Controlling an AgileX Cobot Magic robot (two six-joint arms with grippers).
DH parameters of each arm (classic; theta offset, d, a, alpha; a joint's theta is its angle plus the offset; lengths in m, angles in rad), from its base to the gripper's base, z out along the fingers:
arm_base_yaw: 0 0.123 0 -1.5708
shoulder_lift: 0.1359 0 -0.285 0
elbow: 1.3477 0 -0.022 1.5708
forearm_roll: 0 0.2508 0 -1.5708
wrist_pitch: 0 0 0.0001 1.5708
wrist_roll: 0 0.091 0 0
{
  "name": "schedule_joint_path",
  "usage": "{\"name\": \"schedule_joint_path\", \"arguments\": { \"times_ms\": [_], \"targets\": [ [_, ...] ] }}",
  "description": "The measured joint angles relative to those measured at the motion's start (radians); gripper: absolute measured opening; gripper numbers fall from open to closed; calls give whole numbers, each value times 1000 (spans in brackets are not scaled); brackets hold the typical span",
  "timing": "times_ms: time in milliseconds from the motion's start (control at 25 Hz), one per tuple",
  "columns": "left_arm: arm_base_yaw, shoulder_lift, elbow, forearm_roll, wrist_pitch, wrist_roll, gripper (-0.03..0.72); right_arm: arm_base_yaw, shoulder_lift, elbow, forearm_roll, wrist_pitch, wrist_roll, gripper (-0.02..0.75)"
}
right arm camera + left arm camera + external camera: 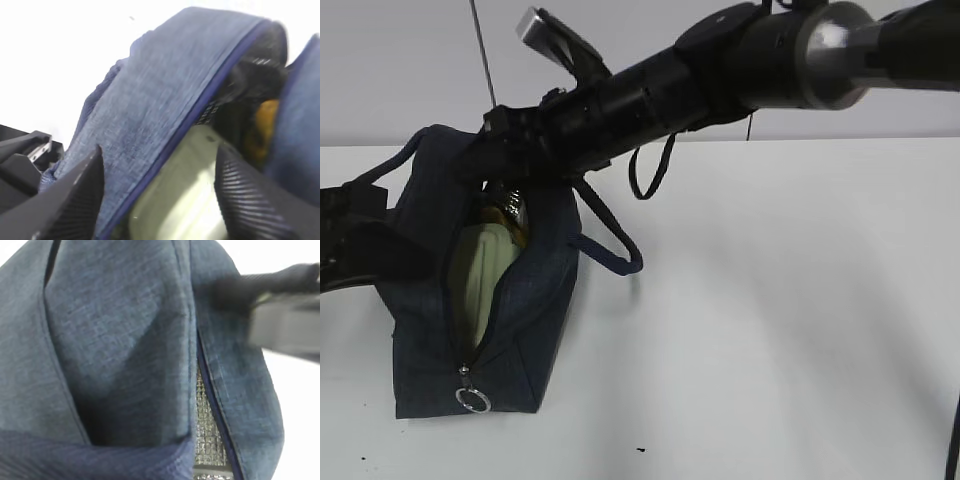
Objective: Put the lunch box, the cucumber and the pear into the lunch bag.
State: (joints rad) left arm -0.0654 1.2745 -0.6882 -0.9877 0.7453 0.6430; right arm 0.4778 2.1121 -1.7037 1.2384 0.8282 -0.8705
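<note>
The right tool (160,200) hovers at the mouth of the lunch bag (535,300), its two dark fingers (75,200) spread apart at the lower left and lower right of the right wrist view with nothing between them. Just past them lies the pale green lid of the lunch box (175,200), already inside the bag, and at the right of that view the yellow pear (262,127) sits deeper in. A dark glossy shape above the lid in the exterior view may be the cucumber (510,215), though that is uncertain.

The loading looks nearly or fully done; the zipper is open, its ring pull (473,400) at the lower left.

The right arm reaches from the upper right across to the bag. The left tool (350,240) is at the left edge against the bag's side; I cannot tell whether it is clamped on the fabric.
</note>
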Motion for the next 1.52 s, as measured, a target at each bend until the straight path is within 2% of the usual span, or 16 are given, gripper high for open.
{"name": "schedule_joint_path", "arguments": {
  "times_ms": [280,440,520,760,920,1040,1120,1240,1320,1520],
  "targets": [
    [0,0,0,0,0,0,-19,-11,-73,-72,-354,53,238,533],
    [0,0,0,0,-1,0,-19,-11,-90,-79,-524,151,382,533],
    [0,0,0,0,-4,0,-19,-11,-90,-79,-570,197,425,533],
    [0,0,0,0,-18,0,-19,-9,-72,-79,-597,212,479,532],
    [0,0,0,0,-20,0,-19,-9,-27,-79,-527,194,481,499],
    [0,0,0,0,-20,0,-19,-9,5,-79,-464,176,481,426],
    [0,0,0,0,-20,0,-19,-9,14,-79,-463,170,481,295],
    [0,0,0,0,-23,0,-19,-9,15,-79,-469,168,479,55],
    [0,0,0,0,-28,0,-19,-9,15,-79,-471,167,475,15],
    [-3,0,0,-46,-36,29,-19,-9,-3,-82,-517,166,470,6]
  ]
}}
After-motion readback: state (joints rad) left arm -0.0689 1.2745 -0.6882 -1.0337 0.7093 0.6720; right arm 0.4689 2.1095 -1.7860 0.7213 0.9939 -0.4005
